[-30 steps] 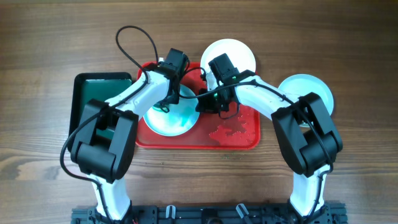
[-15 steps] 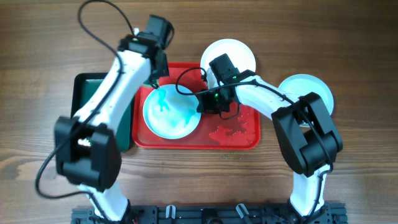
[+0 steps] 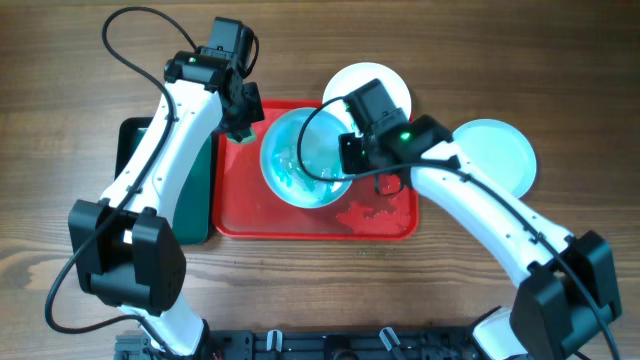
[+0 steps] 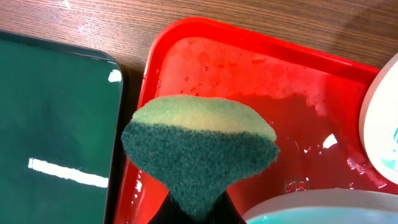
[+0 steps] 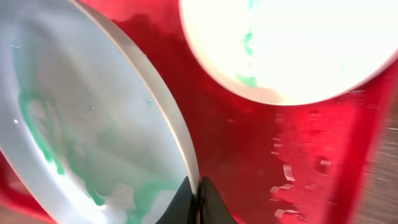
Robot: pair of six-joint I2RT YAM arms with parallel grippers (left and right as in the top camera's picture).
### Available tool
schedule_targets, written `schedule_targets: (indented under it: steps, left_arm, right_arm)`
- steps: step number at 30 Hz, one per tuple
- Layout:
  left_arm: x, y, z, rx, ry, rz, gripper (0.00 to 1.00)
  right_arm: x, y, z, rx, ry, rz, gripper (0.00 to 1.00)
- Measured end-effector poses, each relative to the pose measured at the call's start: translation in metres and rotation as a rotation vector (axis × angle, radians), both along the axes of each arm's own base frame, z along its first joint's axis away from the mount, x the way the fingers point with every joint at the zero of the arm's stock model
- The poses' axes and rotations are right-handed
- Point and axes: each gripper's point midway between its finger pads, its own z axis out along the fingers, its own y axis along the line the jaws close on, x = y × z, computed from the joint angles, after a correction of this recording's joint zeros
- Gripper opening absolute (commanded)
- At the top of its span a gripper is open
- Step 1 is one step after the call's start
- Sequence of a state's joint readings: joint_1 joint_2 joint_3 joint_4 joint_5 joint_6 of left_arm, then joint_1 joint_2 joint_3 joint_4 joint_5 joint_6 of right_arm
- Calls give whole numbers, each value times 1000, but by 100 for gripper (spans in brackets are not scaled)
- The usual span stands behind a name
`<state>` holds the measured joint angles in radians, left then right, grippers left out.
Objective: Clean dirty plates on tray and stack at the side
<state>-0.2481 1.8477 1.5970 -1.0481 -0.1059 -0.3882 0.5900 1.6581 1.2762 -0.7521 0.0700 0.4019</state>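
1. Moved since the earlier overhead frame: the streaked plate (image 3: 303, 160) has gone from the left half of the red tray (image 3: 320, 222) toward its centre, raised by the right jaws at its right rim. The left jaws have swung to the tray's back-left corner. You will find the second plate (image 3: 385, 82) straddling the back rim and the third plate (image 3: 497, 150) on the table (image 3: 560, 60), off the tray.
2. Left wrist: the left jaws are clamped on the sponge (image 4: 199, 146), above the tray rim beside the dark green tray (image 4: 56, 124) and clear of any plate.
3. Right wrist: the right jaws pinch only the tilted plate's edge, and teal smears remain on it.
4. Risk for you: the thin, wet rim may slip and drop the plate onto the tray or its neighbour.
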Motion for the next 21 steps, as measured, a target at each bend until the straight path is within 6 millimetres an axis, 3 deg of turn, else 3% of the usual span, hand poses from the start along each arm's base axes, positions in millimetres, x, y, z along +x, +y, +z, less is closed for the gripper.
schedule_targets:
  steps: [9,21]
  left_arm:
    - [2,-1,1,-8,-9,17,4]
    - [-6,-8,-8,-51,28,7,4]
  right_arm:
    - [-5,-17,25,-387,-260,-23,4]
    - [-25,-12,77,-669,-573,-53,4]
